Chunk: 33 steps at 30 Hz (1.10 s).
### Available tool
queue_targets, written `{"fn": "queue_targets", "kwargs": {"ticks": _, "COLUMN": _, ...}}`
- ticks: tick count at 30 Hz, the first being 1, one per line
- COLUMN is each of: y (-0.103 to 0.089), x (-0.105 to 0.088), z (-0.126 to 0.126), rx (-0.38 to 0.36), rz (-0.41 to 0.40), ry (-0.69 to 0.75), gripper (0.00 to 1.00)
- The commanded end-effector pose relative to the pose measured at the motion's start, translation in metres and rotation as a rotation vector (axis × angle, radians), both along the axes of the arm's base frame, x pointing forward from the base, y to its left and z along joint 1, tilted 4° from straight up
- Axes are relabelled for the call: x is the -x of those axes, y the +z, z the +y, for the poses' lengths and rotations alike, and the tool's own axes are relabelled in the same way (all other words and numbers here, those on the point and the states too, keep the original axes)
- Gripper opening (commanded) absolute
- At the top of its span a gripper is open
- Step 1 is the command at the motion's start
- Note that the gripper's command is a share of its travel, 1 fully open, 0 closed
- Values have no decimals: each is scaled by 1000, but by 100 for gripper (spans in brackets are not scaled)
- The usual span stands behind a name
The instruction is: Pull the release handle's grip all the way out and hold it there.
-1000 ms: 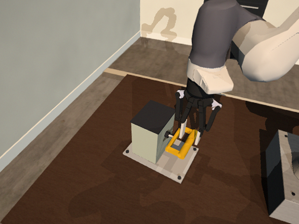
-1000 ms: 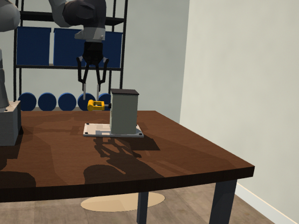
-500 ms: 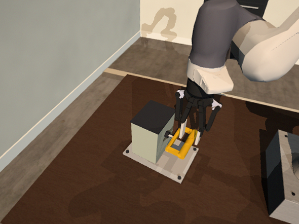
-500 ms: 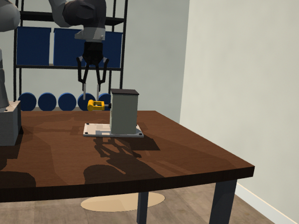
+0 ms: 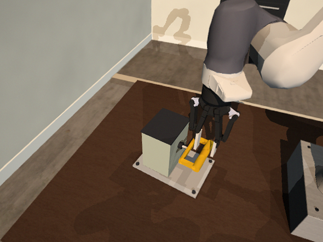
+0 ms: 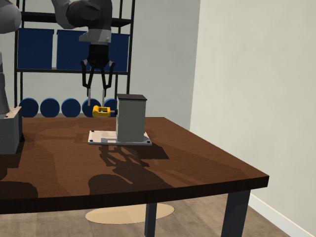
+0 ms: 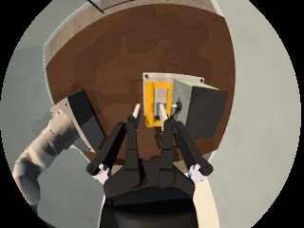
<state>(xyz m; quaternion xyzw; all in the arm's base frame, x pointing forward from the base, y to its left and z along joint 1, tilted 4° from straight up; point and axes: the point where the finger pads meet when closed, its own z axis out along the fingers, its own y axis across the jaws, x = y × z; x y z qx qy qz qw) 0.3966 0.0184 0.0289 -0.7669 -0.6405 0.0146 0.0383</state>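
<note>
Black two-finger gripper (image 6: 96, 101) hung partly open, holding nothing, just above the yellow rectangular loop grip (image 6: 101, 111), at 9 o'clock of the grey box housing (image 6: 130, 119).

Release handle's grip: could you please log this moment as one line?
gripper: part open, empty | position: above yellow grip, apart | grip: not grasped, close to housing

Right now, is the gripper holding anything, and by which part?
Nothing is held. The gripper hangs part-open above the yellow handle, fingertips clear of it.
</note>
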Motion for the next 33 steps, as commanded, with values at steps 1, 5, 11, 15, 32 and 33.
{"fn": "queue_targets", "kwargs": {"ticks": 1, "y": -1, "x": -1, "z": 0, "rx": 1, "rz": -4, "ry": 2, "gripper": 31}}
{"fn": "queue_targets", "kwargs": {"ticks": 5, "y": -2, "x": -1, "z": 0, "rx": 1, "rz": -4, "ry": 2, "gripper": 31}}
{"fn": "queue_targets", "kwargs": {"ticks": 11, "y": -7, "x": -1, "z": 0, "rx": 1, "rz": -4, "ry": 2, "gripper": 31}}
{"fn": "queue_targets", "kwargs": {"ticks": 15, "y": -12, "x": -1, "z": 0, "rx": 1, "rz": -4, "ry": 2, "gripper": 31}}
{"fn": "queue_targets", "kwargs": {"ticks": 32, "y": -36, "x": 1, "z": 1, "rx": 1, "rz": -4, "ry": 2, "gripper": 31}}
{"fn": "queue_targets", "kwargs": {"ticks": 33, "y": -37, "x": 1, "z": 1, "rx": 1, "rz": -4, "ry": 2, "gripper": 31}}
